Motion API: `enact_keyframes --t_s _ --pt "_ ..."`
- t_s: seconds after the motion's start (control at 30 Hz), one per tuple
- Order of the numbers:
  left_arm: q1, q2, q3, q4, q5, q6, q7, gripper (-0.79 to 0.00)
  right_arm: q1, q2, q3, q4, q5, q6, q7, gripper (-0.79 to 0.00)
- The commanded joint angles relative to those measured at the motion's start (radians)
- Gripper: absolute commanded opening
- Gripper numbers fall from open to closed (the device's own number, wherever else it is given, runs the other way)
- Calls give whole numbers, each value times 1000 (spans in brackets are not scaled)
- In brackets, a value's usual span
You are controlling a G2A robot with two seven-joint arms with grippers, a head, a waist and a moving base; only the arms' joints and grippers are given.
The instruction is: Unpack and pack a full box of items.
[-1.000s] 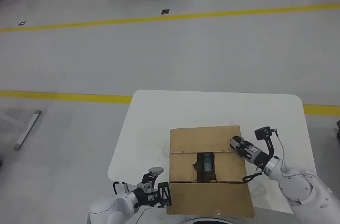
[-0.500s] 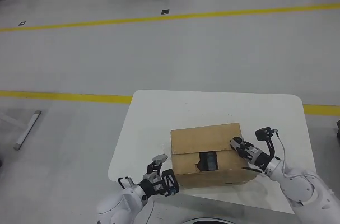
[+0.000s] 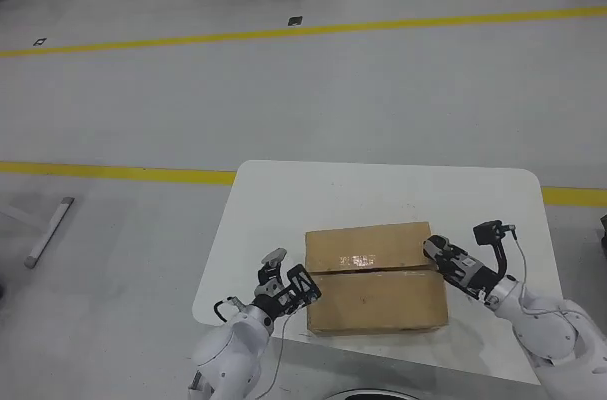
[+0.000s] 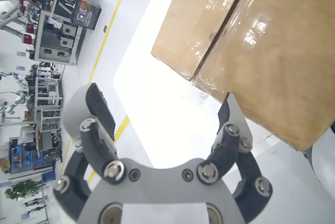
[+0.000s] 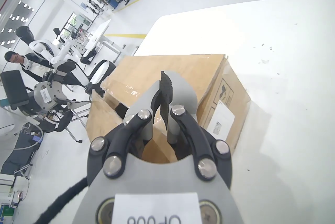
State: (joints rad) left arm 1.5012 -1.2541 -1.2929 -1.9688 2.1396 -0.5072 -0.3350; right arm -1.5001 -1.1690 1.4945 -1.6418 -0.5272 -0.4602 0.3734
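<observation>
The cardboard box [image 3: 376,290] sits on the white table [image 3: 383,190] between the two grippers. Its top flaps are folded flat, so whatever is inside is hidden, and a dark seam [image 3: 368,270] runs across the lid from one gripper's side to the other's. The left gripper [image 3: 301,285] hangs just beside the box's left end, level with that seam, its fingers spread wide and holding nothing. In its wrist view one fingertip [image 4: 225,110] overlaps the box's lower edge, but whether it touches the cardboard cannot be told, and the far part of the box is cut off by the frame. The right gripper [image 3: 433,248] is at the opposite end of the seam, over the box's top edge, with its fingers drawn together and the pads [image 5: 166,89] almost meeting. The fingers cover the spot beneath them, so whether a flap edge is nipped there cannot be made out. Just ahead of this gripper a dark slit [image 5: 120,108] shows where a flap stands slightly raised, and its inside is too dark to read. A white label [image 5: 222,120] is stuck to the box's side below the gripper, its print too small to make out.
</observation>
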Motion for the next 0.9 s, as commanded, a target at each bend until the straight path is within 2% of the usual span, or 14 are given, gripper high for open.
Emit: enact_keyframes --t_s 0.0,0.27,0.57,0.77,0.87 --pt "-10 0 11 14 20 7 -11 0 -2 0 -12 1 -14 0 7 -785" --pt "-17 -2 30 46 48 30 -59 0 20 -3 -65 41 -60 15 0 -785" --pt "-22 -1 28 25 81 73 -67 0 21 0 -63 42 -70 27 -17 -785" --pt "11 3 -25 -34 73 118 -88 0 8 1 -40 16 -48 35 -75 -785" --pt "45 6 -59 -25 79 131 -99 0 -9 2 -9 -11 -26 29 -123 -785"
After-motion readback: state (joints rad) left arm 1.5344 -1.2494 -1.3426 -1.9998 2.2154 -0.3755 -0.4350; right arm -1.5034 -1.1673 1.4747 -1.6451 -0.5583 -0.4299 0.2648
